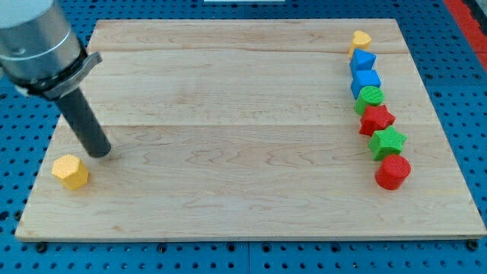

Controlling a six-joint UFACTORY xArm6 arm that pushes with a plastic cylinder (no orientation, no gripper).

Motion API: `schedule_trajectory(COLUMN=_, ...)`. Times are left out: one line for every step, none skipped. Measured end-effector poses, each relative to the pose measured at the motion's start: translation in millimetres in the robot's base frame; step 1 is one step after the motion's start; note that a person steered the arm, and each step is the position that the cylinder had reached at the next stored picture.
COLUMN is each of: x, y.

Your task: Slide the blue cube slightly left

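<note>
Far on the view's right, the blue cube [367,81] is seen near the right edge of the bench [228,114], as the third piece from the top in a column of seven blocks. Just above it, and touching it, a second blue block [363,61] of a more pointed shape is placed, and above that one a yellow heart-like block [361,38] is found at the top of the column. Directly below the blue cube a green round block [370,97] is pressed against it. Further down the column a red star [376,119], a green star [387,141] and a red cylinder [393,172] are lined up, each close to or touching its neighbour, and the line is shifted a little to the view's right as it goes down. Well apart from all of these, on the view's left side, the dark rod is held upright, and my tip [100,153] is set on the wood near the left edge. A yellow hexagonal block [71,171] is seen just beside the tip, a little lower and to the view's left of it, and the two do not touch. No end effector with jaws is carried by the arm, so nothing is gripped; only the rod is shown. The bench itself is laid on a blue perforated surface [23,137].
</note>
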State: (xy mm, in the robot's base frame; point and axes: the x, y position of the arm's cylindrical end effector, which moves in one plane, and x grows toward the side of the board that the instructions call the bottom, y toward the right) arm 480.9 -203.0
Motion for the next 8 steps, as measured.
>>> schedule_trajectory(x=-80, y=69)
schedule_trajectory(x=-174, y=127)
schedule_trajectory(x=-252, y=204)
schedule_trajectory(x=-287, y=230)
schedule_trajectory(x=-288, y=244)
schedule_trajectory(x=-288, y=271)
schedule_trajectory(x=-289, y=279)
schedule_trajectory(x=-289, y=326)
